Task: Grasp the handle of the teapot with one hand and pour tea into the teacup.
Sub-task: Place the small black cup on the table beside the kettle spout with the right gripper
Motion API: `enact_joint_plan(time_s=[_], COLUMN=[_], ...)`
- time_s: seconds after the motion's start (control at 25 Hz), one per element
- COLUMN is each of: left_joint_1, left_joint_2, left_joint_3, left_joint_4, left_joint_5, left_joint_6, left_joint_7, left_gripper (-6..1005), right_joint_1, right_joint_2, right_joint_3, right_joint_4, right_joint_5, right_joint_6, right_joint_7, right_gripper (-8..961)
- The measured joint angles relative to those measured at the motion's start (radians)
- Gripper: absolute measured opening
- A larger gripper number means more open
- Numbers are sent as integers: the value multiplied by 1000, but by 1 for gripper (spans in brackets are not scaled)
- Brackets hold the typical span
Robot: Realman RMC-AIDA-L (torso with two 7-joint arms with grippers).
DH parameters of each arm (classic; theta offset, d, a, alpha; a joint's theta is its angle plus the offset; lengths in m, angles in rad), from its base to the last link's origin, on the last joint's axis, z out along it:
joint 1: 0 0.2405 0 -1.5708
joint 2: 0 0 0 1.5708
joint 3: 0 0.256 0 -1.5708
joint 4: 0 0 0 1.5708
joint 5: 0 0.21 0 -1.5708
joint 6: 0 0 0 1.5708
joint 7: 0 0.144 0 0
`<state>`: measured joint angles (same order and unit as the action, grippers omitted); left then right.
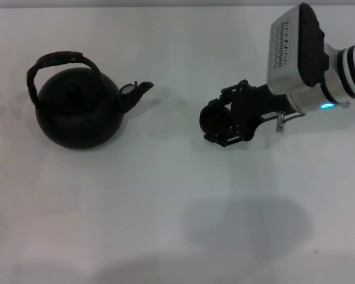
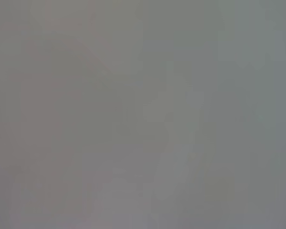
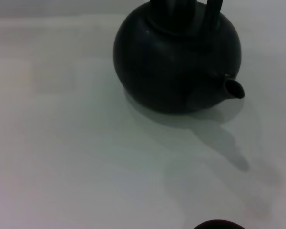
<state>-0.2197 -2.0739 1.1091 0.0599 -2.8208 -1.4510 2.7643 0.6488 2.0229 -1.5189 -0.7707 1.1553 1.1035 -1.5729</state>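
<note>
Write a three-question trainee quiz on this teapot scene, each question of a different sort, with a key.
1. True or false: the right gripper is at the teacup, not at the teapot.
2. Multiple choice: the teapot's spout points
A. toward the teacup
B. away from the teacup
C. straight up
3. Fill in the blank: the handle arches over the lid, and ____ gripper touches it.

Key
1. True. In the head view the right gripper is around or right beside the teacup, well apart from the teapot.
2. A. The spout faces the side where the teacup is.
3. No. The handle stands free; the left gripper is not visible.
</note>
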Motion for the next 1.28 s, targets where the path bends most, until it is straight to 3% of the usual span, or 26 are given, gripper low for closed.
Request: enact_joint_plan(time_s=[0.64,1.28], left_joint_1=[2,10], left_joint_2=[5,5], left_joint_3=[1,1], left_joint_4=[3,18], left_joint_5=[0,0], left_joint_6=[-2,-1], left_joint_7=[2,6], left_gripper=[833,833], right_joint_1=[24,3], right_joint_2=[5,0], right_joint_3=[-128,-135], right_joint_4=[69,71], right_joint_5=[96,105], right_joint_6=[-111,-146], right_joint_7=[-1,-6], right_gripper=[785,807])
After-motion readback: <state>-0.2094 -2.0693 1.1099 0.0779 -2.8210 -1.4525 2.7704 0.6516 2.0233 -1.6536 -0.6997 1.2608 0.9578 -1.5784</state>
